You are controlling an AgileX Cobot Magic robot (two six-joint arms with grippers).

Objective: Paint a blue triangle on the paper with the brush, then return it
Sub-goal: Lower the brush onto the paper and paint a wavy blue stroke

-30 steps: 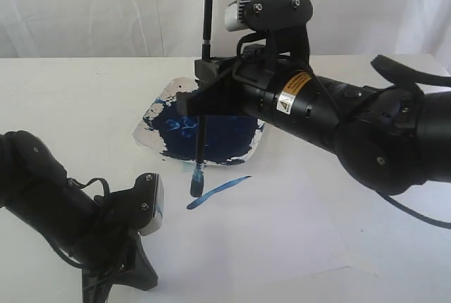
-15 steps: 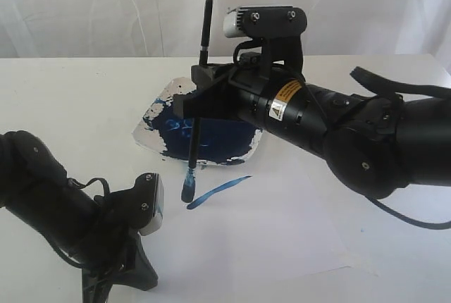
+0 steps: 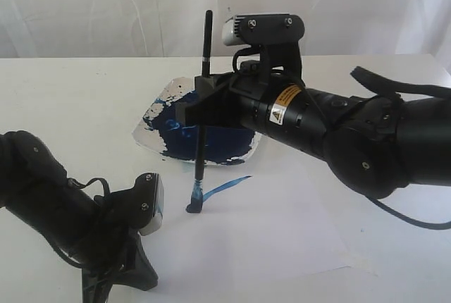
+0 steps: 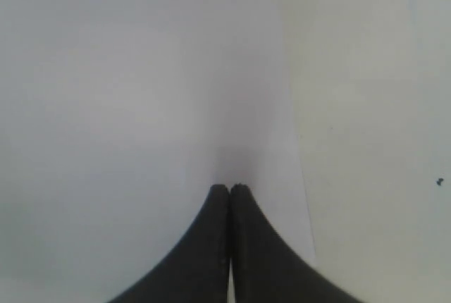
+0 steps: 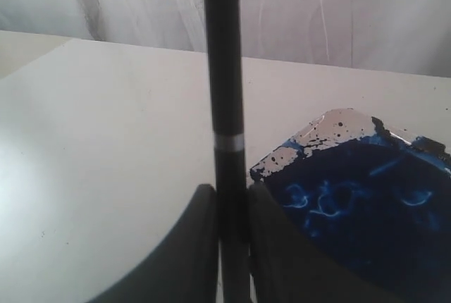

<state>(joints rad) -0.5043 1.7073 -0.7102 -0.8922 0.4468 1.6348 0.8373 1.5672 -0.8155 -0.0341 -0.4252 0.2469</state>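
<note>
My right gripper [image 3: 200, 104] is shut on the brush [image 3: 203, 127], a thin black stick with a pale band, held nearly upright. Its blue bristle tip [image 3: 194, 206] touches the paper [image 3: 282, 225] at the near end of a single slanted blue stroke [image 3: 225, 188]. No blue triangle outline shows, only this one stroke. The right wrist view shows the brush [image 5: 224, 91] clamped between the fingers of the right gripper [image 5: 230, 192]. My left gripper [image 3: 116, 285] is shut with nothing in it, low over the paper's near-left edge; its tips [image 4: 230, 188] rest over the paper [image 4: 141, 106].
A small square white plate [image 3: 158, 99] smeared with dark navy paint [image 3: 211, 137] sits just behind the paper, under the right arm; it shows again as the plate [image 5: 331, 123] in the right wrist view. Bare table [image 4: 373, 106] lies beside the paper. A white curtain hangs behind.
The brush, lifted and tilted a moment ago, has straightened and dropped; its tip now presses the paper at the stroke's near end. The left arm has not moved.
</note>
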